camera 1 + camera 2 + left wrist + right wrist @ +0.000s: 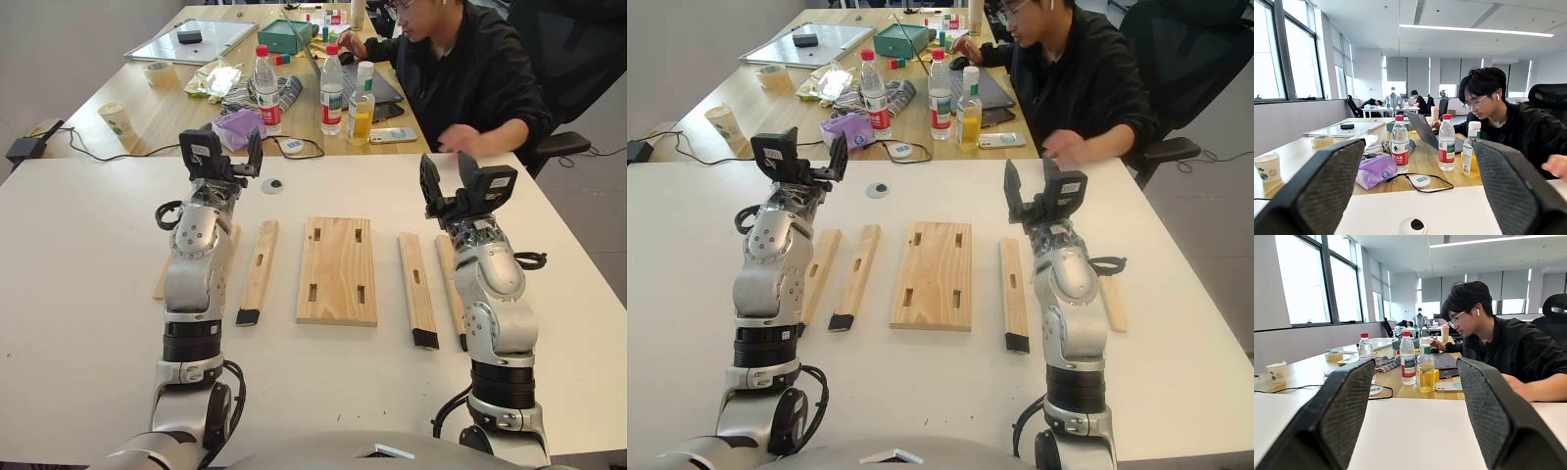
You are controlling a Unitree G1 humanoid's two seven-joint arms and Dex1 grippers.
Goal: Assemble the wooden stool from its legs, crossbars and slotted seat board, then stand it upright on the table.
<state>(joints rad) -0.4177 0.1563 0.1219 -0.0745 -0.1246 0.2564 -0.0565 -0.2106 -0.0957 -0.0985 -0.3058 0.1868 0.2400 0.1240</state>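
Left fingers (pixel 254 152) spread, right fingers (pixel 429 184) spread, seat board (pixel 336 270) between

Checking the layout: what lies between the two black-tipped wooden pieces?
The slotted seat board, lying flat and touching neither, seen in both eye views.

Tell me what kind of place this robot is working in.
Probably an open-plan office: tall windows, a long wooden desk with a laptop and water bottles, and an office chair.

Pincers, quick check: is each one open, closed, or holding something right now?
Left pincer: open, holding nothing.
Right pincer: open, holding nothing.
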